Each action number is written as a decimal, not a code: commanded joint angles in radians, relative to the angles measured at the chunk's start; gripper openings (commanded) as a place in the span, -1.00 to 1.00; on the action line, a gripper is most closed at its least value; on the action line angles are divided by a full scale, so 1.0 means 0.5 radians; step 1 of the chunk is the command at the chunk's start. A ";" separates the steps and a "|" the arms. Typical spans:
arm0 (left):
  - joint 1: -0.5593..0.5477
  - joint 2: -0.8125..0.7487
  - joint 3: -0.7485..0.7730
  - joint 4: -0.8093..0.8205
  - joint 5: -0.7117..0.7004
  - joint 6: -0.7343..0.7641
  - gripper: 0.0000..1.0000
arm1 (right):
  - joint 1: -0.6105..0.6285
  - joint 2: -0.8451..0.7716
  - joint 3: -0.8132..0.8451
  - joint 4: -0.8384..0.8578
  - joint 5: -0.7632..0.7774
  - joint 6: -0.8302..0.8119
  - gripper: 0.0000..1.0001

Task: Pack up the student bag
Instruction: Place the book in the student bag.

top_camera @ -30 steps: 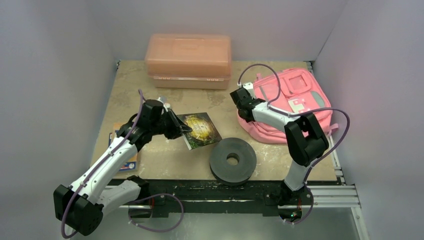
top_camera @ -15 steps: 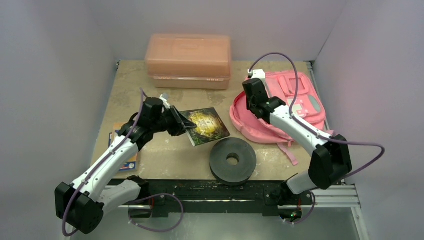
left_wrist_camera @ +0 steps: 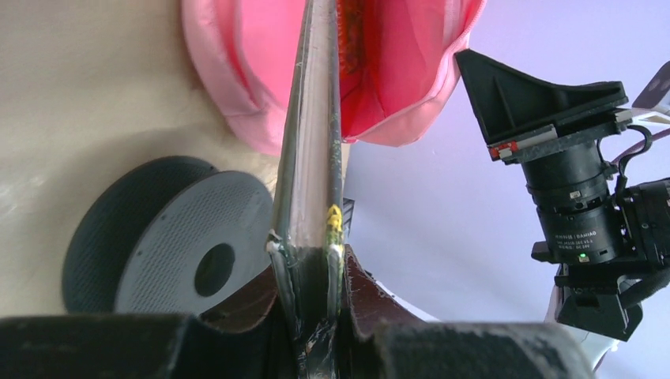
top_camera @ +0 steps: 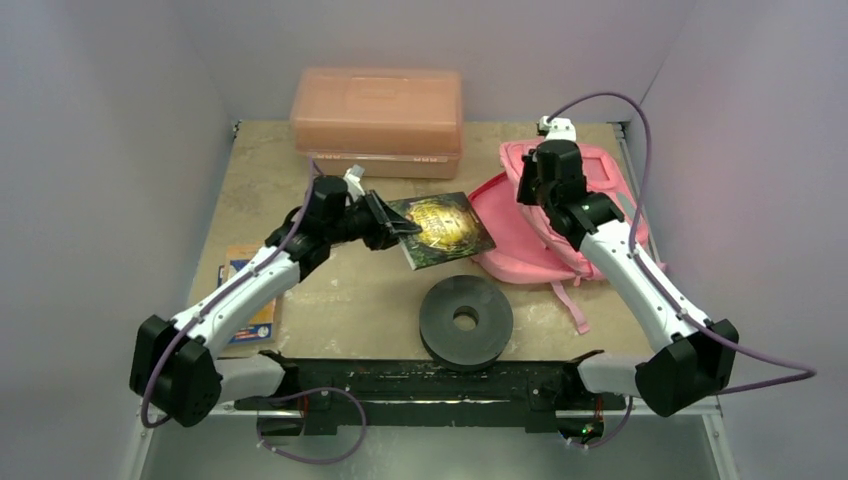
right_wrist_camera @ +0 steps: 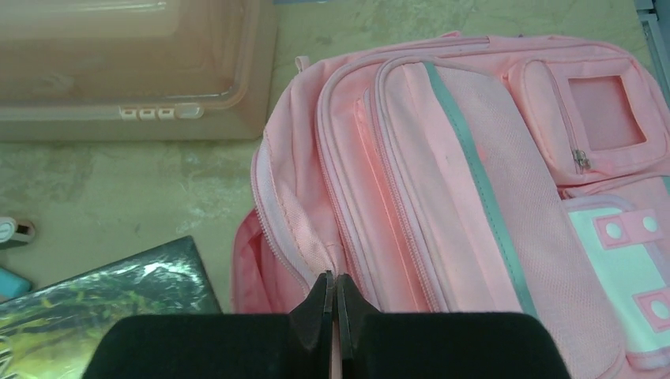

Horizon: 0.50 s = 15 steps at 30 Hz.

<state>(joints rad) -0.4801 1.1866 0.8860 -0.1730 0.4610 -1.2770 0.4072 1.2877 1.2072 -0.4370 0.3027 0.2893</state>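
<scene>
The student bag [top_camera: 520, 245] is soft pink fabric and lies at the right of the table with its main compartment gaping toward the left. My right gripper [top_camera: 527, 193] is shut on the bag's upper flap beside the zipper and holds it up; in the right wrist view the jaws [right_wrist_camera: 333, 280] pinch the pink fabric [right_wrist_camera: 474, 158]. My left gripper [top_camera: 398, 226] is shut on a dark book with a gold-green cover [top_camera: 442, 228], held off the table, its far edge at the bag's mouth. In the left wrist view the book [left_wrist_camera: 312, 158] runs edge-on toward the pink opening [left_wrist_camera: 387, 71].
A rigid salmon plastic box [top_camera: 377, 118] stands at the back. A black filament spool [top_camera: 466, 320] lies near the front edge, just below the held book. A thin booklet [top_camera: 252, 310] lies at the left under my left arm. Walls close in on both sides.
My left gripper carried the book to the right and farther back, up to the bag. My right gripper rose with the flap, and the bag's mouth opened wider.
</scene>
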 commanded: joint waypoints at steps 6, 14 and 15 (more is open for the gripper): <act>-0.256 0.763 0.599 0.851 -0.038 -0.069 -1.00 | -0.047 -0.167 0.119 0.150 -0.200 0.102 -1.00; -0.464 1.599 1.287 0.928 -0.044 -0.260 -1.00 | -0.049 -0.201 0.108 0.148 -0.236 0.110 -1.00; -0.491 1.672 1.382 0.927 -0.071 -0.262 -1.00 | -0.050 -0.202 0.103 0.148 -0.245 0.118 -1.00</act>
<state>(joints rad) -0.6750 1.9423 1.4185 0.1486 0.4286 -1.3525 0.3786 1.2499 1.2125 -0.4511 0.2230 0.3214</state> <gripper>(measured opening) 0.151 0.008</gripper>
